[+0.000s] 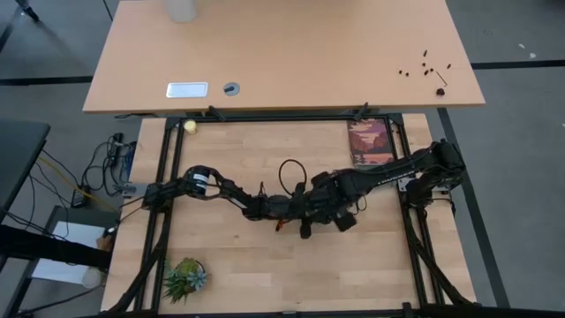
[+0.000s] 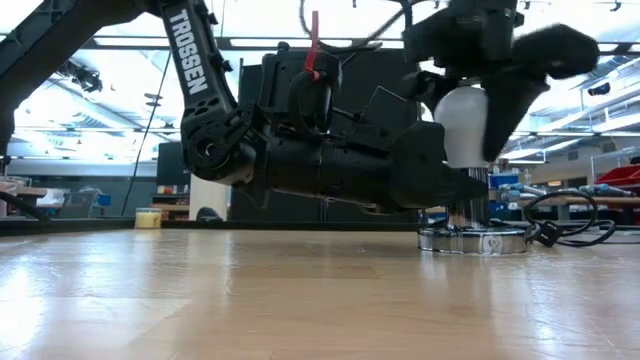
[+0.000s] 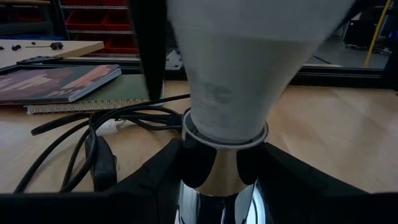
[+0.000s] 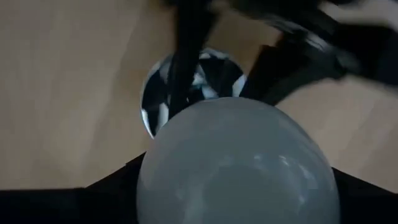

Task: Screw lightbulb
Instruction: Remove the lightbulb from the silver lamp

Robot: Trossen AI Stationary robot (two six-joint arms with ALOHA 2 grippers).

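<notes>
- lightbulb (image 2: 463,122) upright, base down in the socket (image 2: 475,238), which sits on the table (image 2: 250,300) near its middle
- left gripper (image 3: 217,165) level with the table, fingers either side of the socket stem just under the bulb
- right gripper (image 2: 470,110) above, fingers down around the bulb's upper part
- cord (image 3: 81,134) loops on the table just behind the socket
- notebook (image 1: 371,141) flat behind the cord, toward the table's far right
- small plant (image 1: 185,277) at near left corner
- small jar at far left edge
- second desk (image 1: 291,53) beyond the table
</notes>
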